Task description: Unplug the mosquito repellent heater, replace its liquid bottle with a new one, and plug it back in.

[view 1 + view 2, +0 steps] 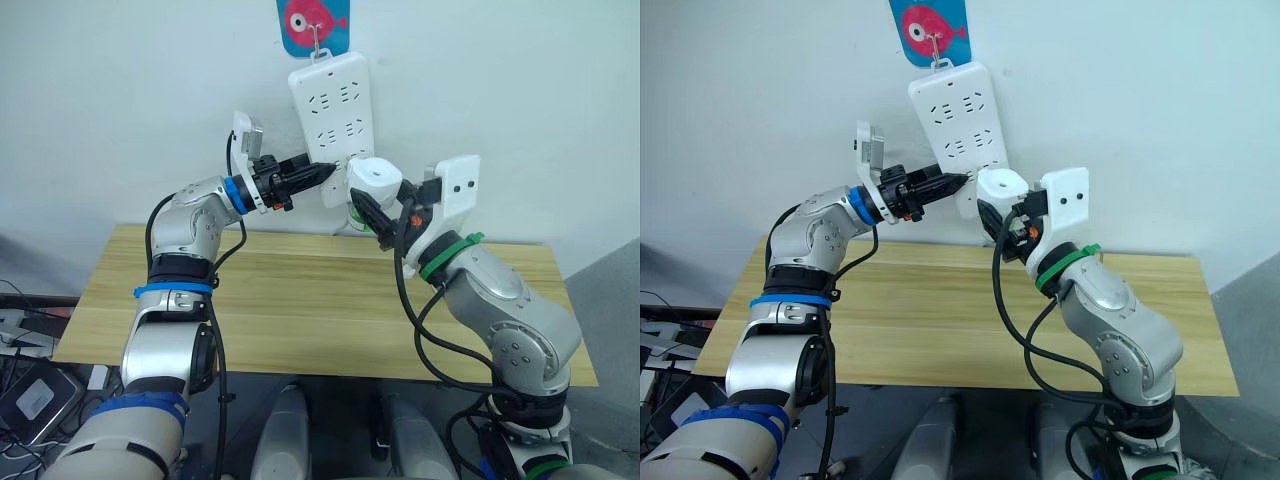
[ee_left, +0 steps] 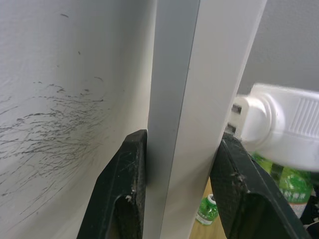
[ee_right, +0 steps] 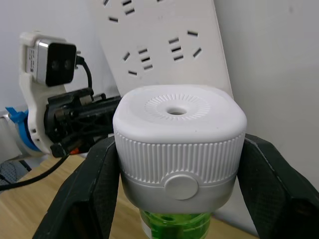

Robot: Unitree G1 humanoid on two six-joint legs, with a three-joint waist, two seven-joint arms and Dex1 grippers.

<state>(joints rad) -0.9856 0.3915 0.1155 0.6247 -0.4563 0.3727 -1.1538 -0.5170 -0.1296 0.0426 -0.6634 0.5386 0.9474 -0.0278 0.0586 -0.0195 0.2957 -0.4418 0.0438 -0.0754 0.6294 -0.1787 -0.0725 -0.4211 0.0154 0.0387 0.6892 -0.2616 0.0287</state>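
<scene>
— What do you count, biggest first?
— I see one counter (image 1: 300, 310), one power strip (image 1: 335, 110) on the wall, pinched at its edge between my left claw (image 1: 322, 173).
— And the heater?
— One mosquito repellent heater (image 3: 178, 139), clamped in my right claw (image 1: 368, 214), prongs just beside the left claw.

Both arms raised; left end effector (image 1: 318, 173) apparently clamped, right end effector (image 3: 177, 164) gripping.

no readable text, labels, brands or numbers anywhere, wall sticker (image 1: 312, 25) above the power strip (image 1: 335, 100) carries only a pink fish picture on blue, no lettering legible
</scene>
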